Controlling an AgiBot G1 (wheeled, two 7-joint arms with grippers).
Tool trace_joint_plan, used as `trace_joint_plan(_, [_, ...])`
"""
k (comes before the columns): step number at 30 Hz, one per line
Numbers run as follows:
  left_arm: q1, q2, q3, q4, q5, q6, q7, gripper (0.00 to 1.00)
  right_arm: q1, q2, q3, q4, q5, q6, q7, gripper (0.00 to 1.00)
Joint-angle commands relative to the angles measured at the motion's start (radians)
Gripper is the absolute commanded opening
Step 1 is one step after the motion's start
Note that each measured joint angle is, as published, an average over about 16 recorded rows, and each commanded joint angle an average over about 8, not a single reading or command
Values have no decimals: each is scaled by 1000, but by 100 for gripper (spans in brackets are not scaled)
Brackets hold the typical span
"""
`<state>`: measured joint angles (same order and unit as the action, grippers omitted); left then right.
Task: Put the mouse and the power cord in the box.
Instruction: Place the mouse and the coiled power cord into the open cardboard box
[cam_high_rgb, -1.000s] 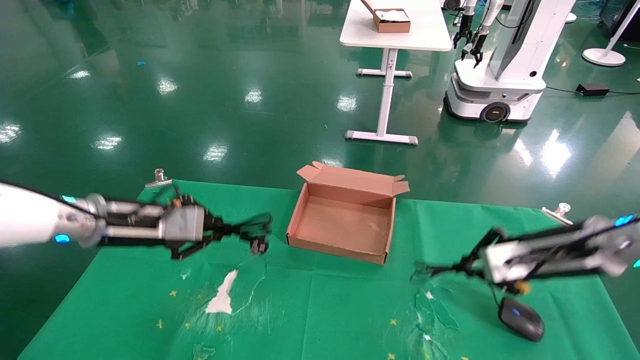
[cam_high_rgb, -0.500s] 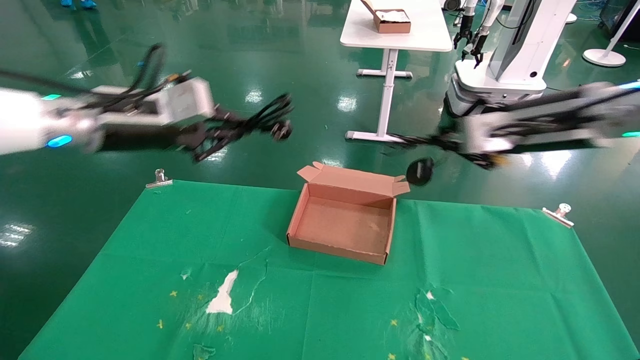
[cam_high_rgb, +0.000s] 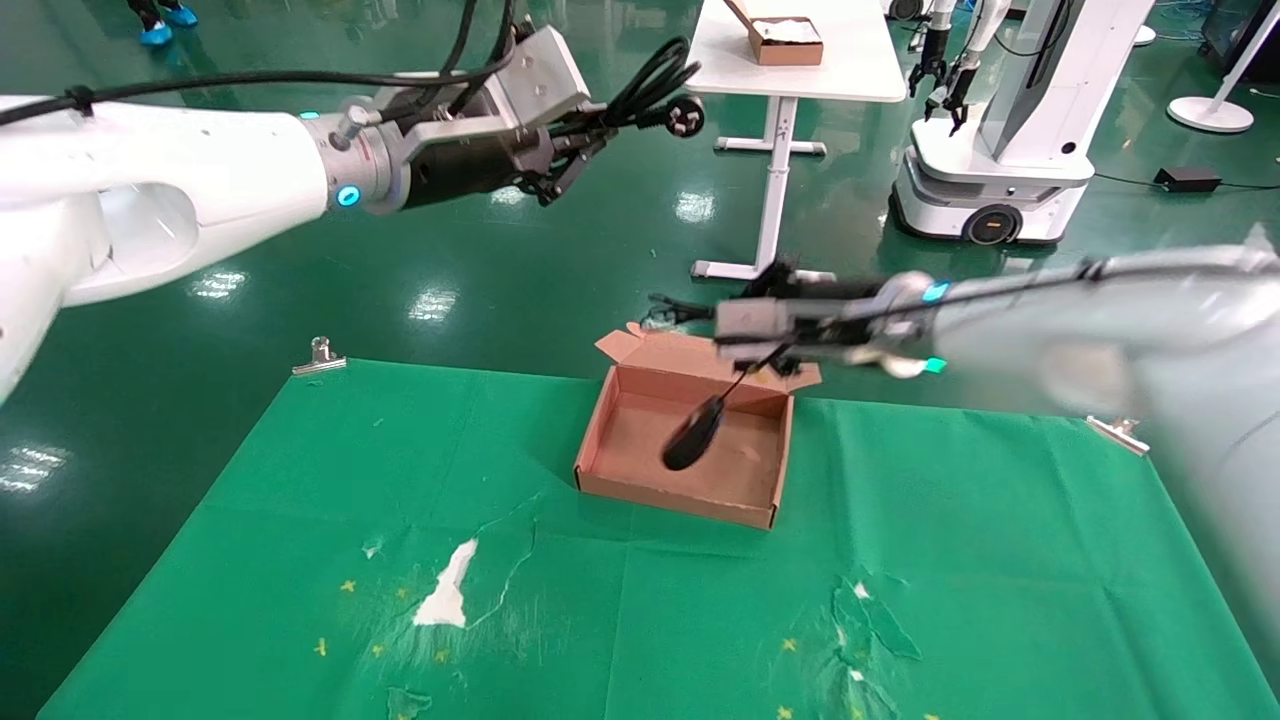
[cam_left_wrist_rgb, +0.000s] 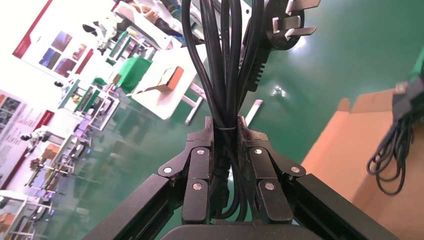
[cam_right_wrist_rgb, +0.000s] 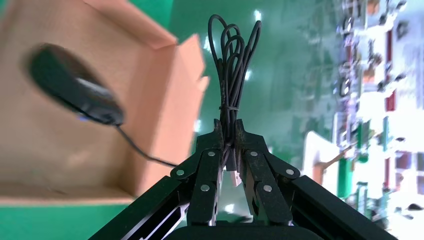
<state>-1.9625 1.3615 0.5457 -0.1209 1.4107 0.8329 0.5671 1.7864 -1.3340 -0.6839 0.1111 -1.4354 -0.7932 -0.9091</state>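
Note:
The open brown cardboard box (cam_high_rgb: 628, 455) sits at the far middle of the green cloth. My right gripper (cam_high_rgb: 692, 306) hovers over the box's back flap, shut on the bundled thin cable of the mouse (cam_high_rgb: 694, 433). The black mouse dangles on that cable just above the box floor. In the right wrist view the gripper (cam_right_wrist_rgb: 227, 128) pinches the looped cable, and the mouse (cam_right_wrist_rgb: 75, 85) swings over the box (cam_right_wrist_rgb: 45, 150). My left gripper (cam_high_rgb: 590, 125) is high above the floor, left of the box, shut on the power cord (cam_high_rgb: 652, 82). The left wrist view shows that gripper (cam_left_wrist_rgb: 225, 124) clamping the thick coils, with the plug (cam_left_wrist_rgb: 289, 25) beyond.
The green cloth (cam_high_rgb: 1000, 560) has torn white patches (cam_high_rgb: 445, 585) near the front and clips (cam_high_rgb: 318, 355) at its far corners. Beyond it stand a white table with a smaller brown box (cam_high_rgb: 785, 40) and another robot (cam_high_rgb: 1000, 130).
Both arms rose off the cloth. The left carried the power cord higher and rightward. The right lifted the mouse by its cable and swung left, and the mouse now hangs over the box.

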Motion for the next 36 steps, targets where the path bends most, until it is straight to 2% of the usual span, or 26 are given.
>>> trace_joint_plan(1, [13, 0, 8, -26, -3, -6, -13, 0, -33, -24, 8, -11, 13, 60, -2, 0])
trace_joint_plan(8, [37, -18, 28, -28, -17, 69, -24, 0, -142, -28, 45, 13, 102, 125, 65, 0])
trace_joint_plan(15, [30, -47, 53, 8, 10, 117, 2, 0, -198, -28, 36, 45, 138, 142, 94, 1])
trace_joint_plan(16, [28, -50, 56, 12, 15, 118, 8, 0, -203, -27, 33, 49, 140, 143, 95, 7])
trace_joint_plan(22, [22, -52, 75, 35, 43, 110, 40, 0, -217, -26, 13, 63, 154, 149, 99, 82])
trace_joint_plan(23, [23, -49, 78, 38, 47, 109, 44, 0, -217, -26, 10, 64, 157, 150, 100, 93])
trace_joint_plan(24, [25, -46, 81, 42, 50, 107, 47, 0, -218, -26, 7, 65, 160, 152, 100, 100])
trace_joint_plan(30, [46, -17, 94, 45, 66, 64, 55, 0, -221, -23, -1, 61, 184, 170, 100, 100])
trace_joint_plan(36, [83, 2, 119, -12, 82, -23, 42, 0, -224, -14, 15, 39, 229, 191, 88, 100])
